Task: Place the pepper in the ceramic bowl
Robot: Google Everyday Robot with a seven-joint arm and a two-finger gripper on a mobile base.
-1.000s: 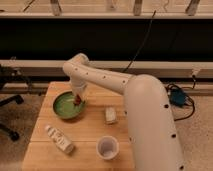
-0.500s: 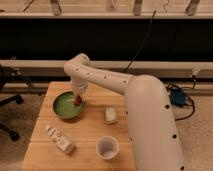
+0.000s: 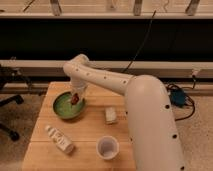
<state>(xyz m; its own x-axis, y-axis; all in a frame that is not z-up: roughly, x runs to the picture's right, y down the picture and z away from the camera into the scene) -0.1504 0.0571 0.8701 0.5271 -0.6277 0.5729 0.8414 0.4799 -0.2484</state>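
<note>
The green ceramic bowl [image 3: 64, 106] sits at the left of the wooden table [image 3: 90, 130]. My gripper [image 3: 76, 99] hangs over the bowl's right side, at the end of the white arm [image 3: 100, 80] that reaches in from the right. The small dark red pepper [image 3: 74, 99] is at the gripper's tip, just above the inside of the bowl. I cannot tell whether it is still held or resting in the bowl.
A white bottle [image 3: 59, 139] lies on its side at the front left. A translucent white cup [image 3: 107, 147] stands at the front middle. A small pale block [image 3: 110, 115] lies right of the bowl. A black office chair [image 3: 6, 107] is left of the table.
The gripper has opened over the bowl's right side. Nothing else has moved.
</note>
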